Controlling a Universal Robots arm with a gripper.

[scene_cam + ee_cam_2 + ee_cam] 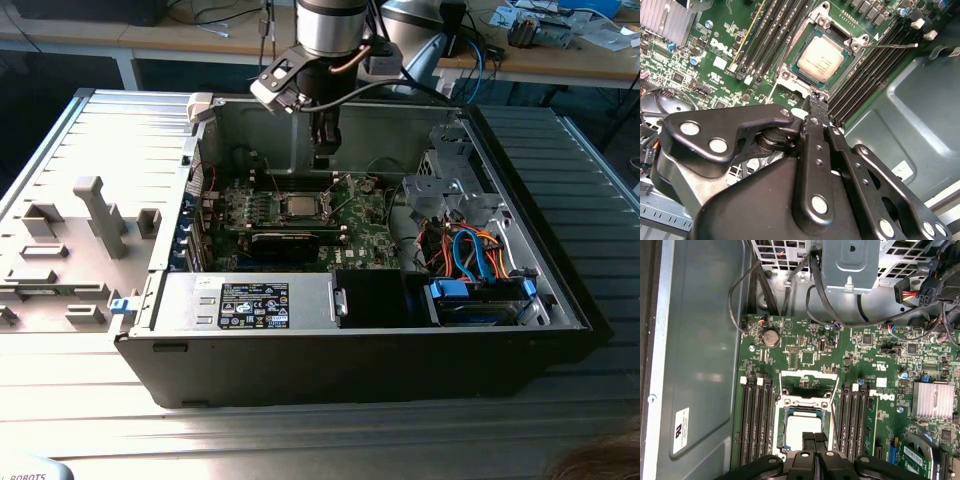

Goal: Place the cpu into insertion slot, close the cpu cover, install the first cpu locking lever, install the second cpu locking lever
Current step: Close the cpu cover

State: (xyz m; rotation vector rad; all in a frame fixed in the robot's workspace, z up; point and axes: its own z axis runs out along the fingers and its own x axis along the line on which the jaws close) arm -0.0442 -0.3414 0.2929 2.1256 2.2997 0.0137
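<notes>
Tool: the black two-finger tool [815, 100] is hanging just over the socket's edge, its fingers drawn narrow together and gripping nothing; a pinched tip probably suits nudging thin parts.
Chip: the flat square silver-topped cpu [821, 59] is sitting in the square metal-rimmed insertion slot [842, 75].
Cover: the thin grey metal cpu cover [792, 52] appears to be standing open, off the chip.
Lever: a thin wire lever [895, 46] is sticking out over the black memory slots [875, 70], seemingly unlatched.
Surroundings: the green circuit board [715, 45] is lying in an open black computer case [560, 330], giving access from above.
</notes>
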